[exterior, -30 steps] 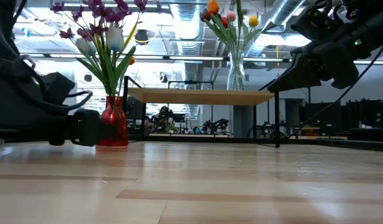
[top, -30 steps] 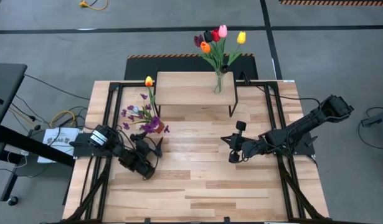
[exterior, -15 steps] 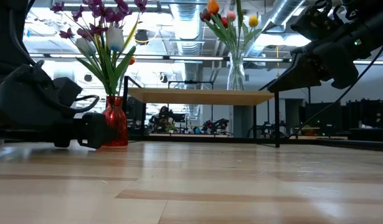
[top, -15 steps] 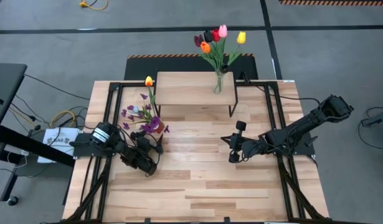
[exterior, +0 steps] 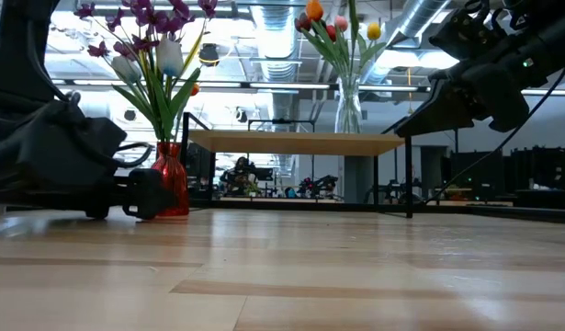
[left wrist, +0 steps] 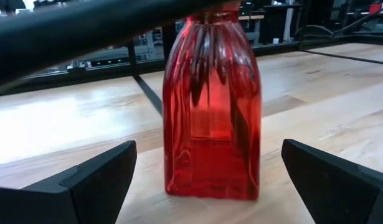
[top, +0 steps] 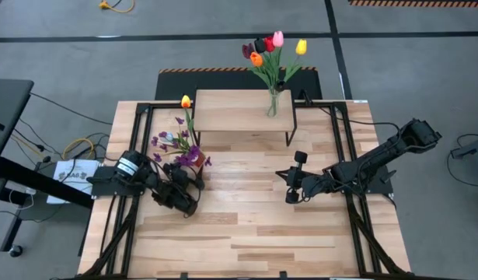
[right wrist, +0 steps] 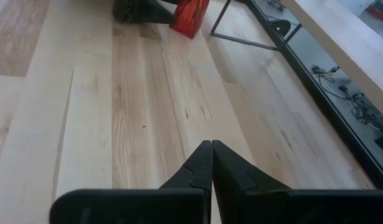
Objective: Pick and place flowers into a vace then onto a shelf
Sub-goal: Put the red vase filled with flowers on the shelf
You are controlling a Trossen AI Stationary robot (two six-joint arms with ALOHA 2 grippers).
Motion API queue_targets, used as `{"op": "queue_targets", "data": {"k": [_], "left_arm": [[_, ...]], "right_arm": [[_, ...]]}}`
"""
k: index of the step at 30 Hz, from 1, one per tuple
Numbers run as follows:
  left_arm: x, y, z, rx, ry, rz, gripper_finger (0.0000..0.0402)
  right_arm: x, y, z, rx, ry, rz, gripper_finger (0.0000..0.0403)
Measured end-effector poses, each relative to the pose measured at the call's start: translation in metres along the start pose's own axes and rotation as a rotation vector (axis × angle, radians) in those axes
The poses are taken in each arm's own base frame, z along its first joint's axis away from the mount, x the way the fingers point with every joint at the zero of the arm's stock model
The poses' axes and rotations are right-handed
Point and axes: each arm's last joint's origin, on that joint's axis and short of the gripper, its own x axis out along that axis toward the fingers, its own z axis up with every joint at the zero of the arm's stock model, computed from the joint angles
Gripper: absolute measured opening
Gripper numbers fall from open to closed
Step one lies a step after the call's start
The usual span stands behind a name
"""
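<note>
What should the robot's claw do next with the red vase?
Probably close. The left claw is open, with the red vase standing upright on the table between its fingers, not yet gripped. The shelf already holds one vase.

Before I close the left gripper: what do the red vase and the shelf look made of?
Red vase: looks like glossy tinted glass, see-through, with stems visible inside and bright reflections; clear plastic is possible. Shelf: pale wood plank top, apparently matte, on thin black legs, probably metal.

Glossy ribbed red glass vase (left wrist: pixel 211 112) on smooth pale wood tabletop (left wrist: pixel 66 124).
</note>
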Motion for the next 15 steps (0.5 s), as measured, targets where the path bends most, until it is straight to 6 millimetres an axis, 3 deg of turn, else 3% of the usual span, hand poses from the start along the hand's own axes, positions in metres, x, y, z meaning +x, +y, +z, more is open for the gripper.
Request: {"op": "queue_targets", "data": {"k": [15], "left_arm": [[0.013, -0.010, 0.003, 0.026, 0.026, 0.048, 0.0391]], "right_arm": [[0.000, 0.000, -0.001, -0.005, 0.006, 0.000, 0.0000]]}}
